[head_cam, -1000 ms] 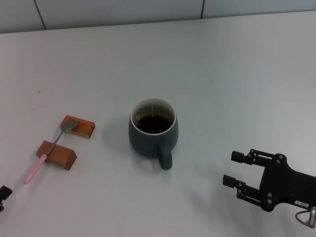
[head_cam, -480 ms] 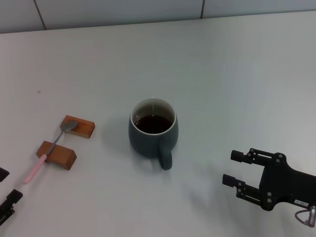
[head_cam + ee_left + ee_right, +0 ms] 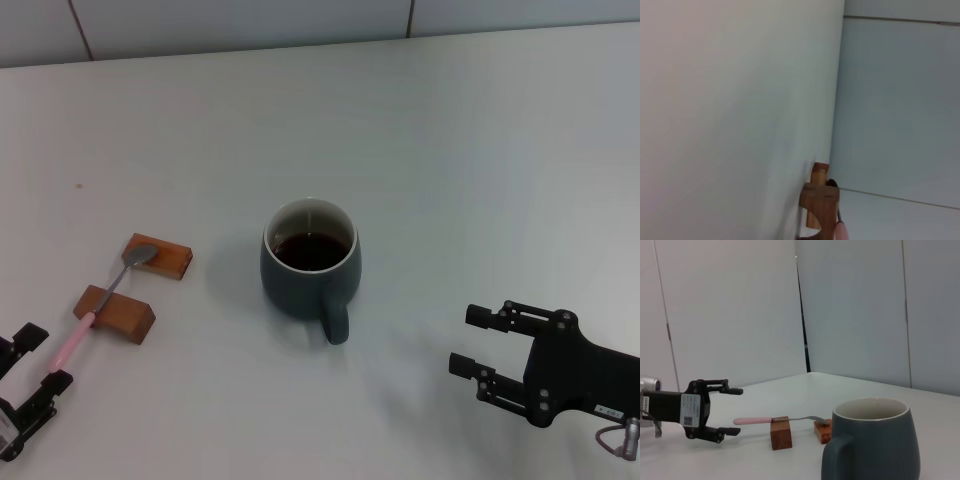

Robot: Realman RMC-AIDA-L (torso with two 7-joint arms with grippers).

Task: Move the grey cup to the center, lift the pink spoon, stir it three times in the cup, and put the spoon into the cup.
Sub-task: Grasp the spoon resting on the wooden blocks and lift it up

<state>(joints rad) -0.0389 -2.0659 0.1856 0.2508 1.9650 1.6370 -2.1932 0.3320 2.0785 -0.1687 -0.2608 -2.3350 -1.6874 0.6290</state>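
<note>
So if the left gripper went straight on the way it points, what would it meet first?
Probably the pale pink handle end of the slim spoon, just ahead of the open left gripper; height is unclear, so it could pass above.

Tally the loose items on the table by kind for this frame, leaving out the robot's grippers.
Cups: 1, the grey cup
Spoons: 1, the pink spoon
Wooden blocks: 2, the near block and the far block, with the spoon lying across both
Total: 4
</note>
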